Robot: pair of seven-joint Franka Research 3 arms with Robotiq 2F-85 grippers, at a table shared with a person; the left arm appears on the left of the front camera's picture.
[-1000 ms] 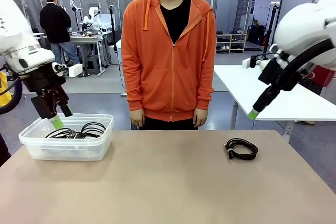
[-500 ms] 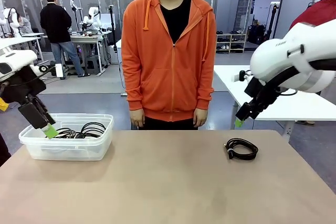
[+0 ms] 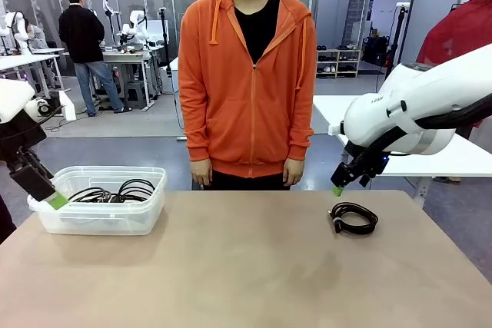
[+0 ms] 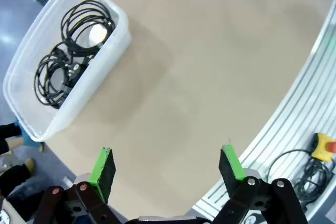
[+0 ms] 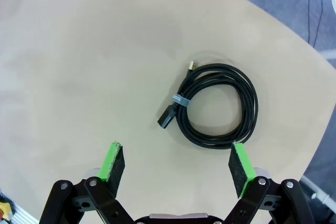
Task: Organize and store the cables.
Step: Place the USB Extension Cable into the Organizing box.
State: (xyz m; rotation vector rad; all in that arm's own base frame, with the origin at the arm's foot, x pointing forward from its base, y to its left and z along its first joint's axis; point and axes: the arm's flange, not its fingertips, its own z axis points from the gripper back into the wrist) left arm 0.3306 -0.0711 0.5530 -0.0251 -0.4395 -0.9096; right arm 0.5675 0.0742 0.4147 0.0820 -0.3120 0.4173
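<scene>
Task looks mostly done, one piece left. Nearest on the tan tabletop (image 3: 231,266), right of centre: one loose coiled black cable (image 3: 354,217) bound by a small pale tie, plug ends tucked against the coil, lying flat and not yet binned. Right gripper (image 3: 338,189) hangs just above and slightly left of it, green pads spread wide, nothing between them; the right wrist view has the coil (image 5: 216,107) beyond and between the fingers, so my read is it's lining up for the pick. Left gripper (image 3: 55,200) sits at the near-left corner of the bin, jaws also wide and empty. Clear plastic rectangular bin (image 3: 100,217) at the left edge of the table holds the stored black coiled cables (image 4: 71,53); looks like two or three coils, overlap makes the count unsure. Remaining: grab last coil, drop in bin. Person in orange hoodie (image 3: 247,82) stands at the far side, hands down.
</scene>
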